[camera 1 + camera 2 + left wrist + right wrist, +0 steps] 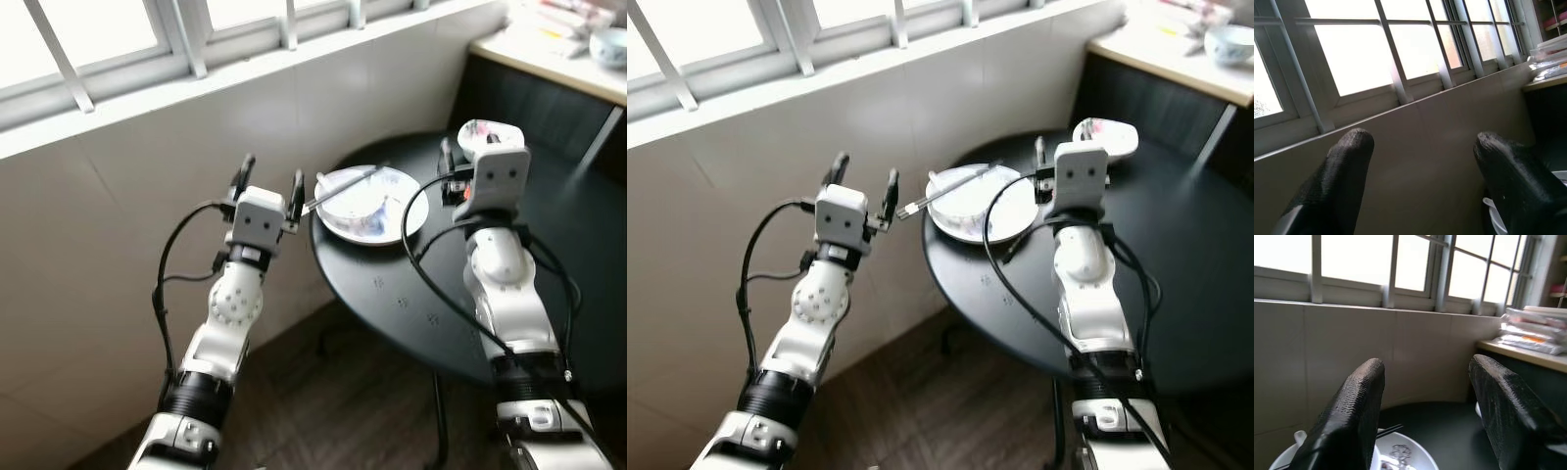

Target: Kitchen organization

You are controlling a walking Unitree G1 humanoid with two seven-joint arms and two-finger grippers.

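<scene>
The left gripper (268,180) is raised off the left edge of the round black tabletop (549,294), in front of the tiled wall (118,196) below the barred window (98,39); its two black fingers (1337,186) stand well apart with nothing between them, and they point toward the wall and the window sill. Just beside that gripper, at the tabletop's left edge, sits a white plate (370,204) with a dark printed pattern and a white bowl on it; a white spoon (324,182) lies at its far left rim, and a pair of chopsticks (338,191) lies across the plate, with the near ends sticking out past the table's edge toward the left gripper. To the right of the plate, the right gripper (1425,421) is held up above the tabletop, its fingers (1347,426) also spread wide and empty, aimed over the plate toward the wall. Behind the right wrist, toward the far edge of the tabletop, stands a white bowl (1109,135) with a red-printed pattern. At the far right, a pale counter (558,54) over dark cabinets carries stacked packets and a blue-and-white bowl (609,44)
</scene>
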